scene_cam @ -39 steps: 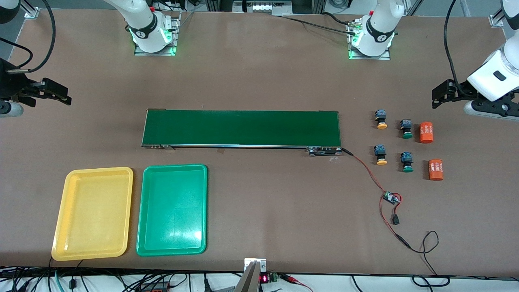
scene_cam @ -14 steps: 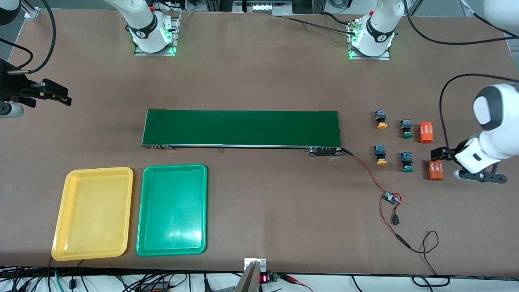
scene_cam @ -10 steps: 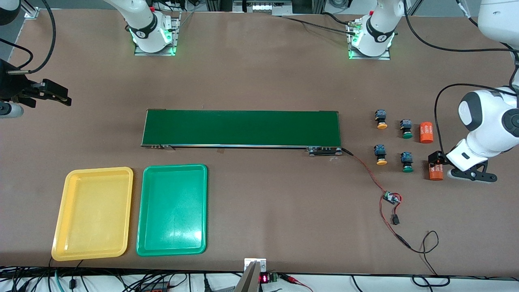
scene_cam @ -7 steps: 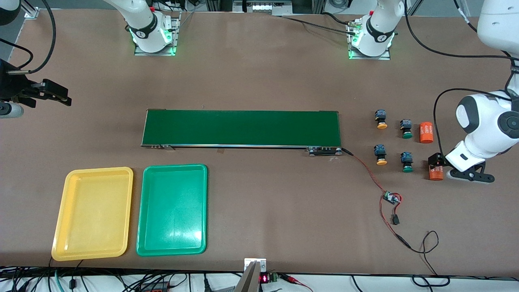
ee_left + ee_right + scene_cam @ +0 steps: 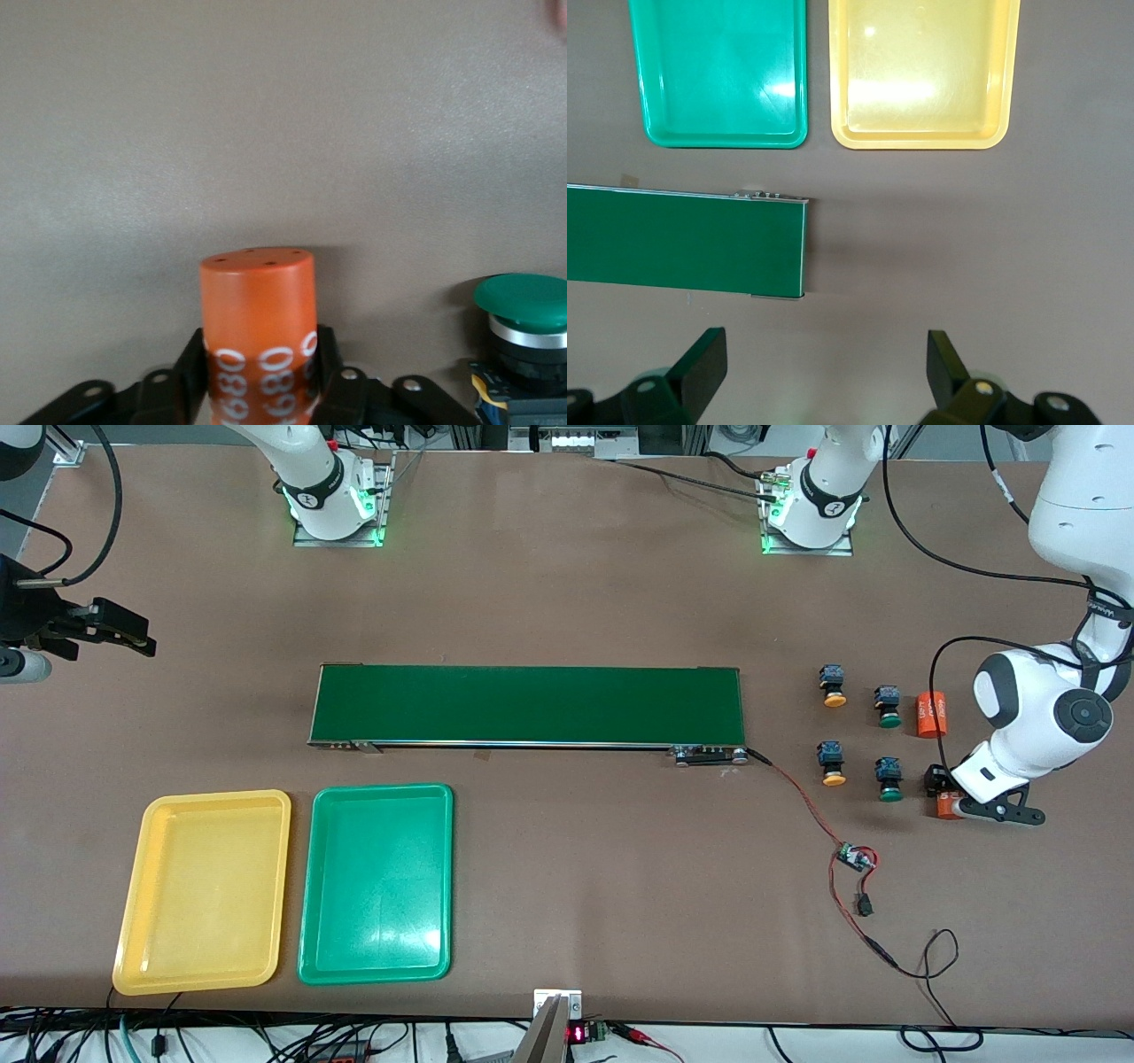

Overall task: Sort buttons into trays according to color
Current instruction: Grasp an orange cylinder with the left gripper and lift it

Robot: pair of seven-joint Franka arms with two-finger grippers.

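The left gripper (image 5: 941,790) is sitting down at the table at the left arm's end, its black fingers (image 5: 193,372) pressing both sides of an orange cylinder printed "4680" (image 5: 259,310); the jaws are clamped on that cylinder, which is lying on its side. This is not one of the task's items, so the step in hand appears to be clearing it away.

All four buttons are resting untouched between the conveyor belt (image 5: 529,704) and the cylinders: one yellow-orange button (image 5: 833,686) and one green button (image 5: 888,707) farther from the front camera, another yellow-orange button (image 5: 831,764) and another green button (image 5: 889,779) nearer to it. A second orange cylinder (image 5: 930,715) is lying beside the farther green button.

The right gripper (image 5: 828,363) is waiting over bare table at the right arm's end, its jaws standing wide apart and empty.

The yellow tray (image 5: 133,921) and green tray (image 5: 312,921) are sitting side by side, nearer the front camera than the belt, both holding nothing.

The next move likely calls for lifting the cylinder and carrying it away.

Materials: the cylinder is smooth matte plastic with small holes in its flat end; the button caps are glossy and domed over square bodies; the trays are shiny, shallow, round-cornered plastic.
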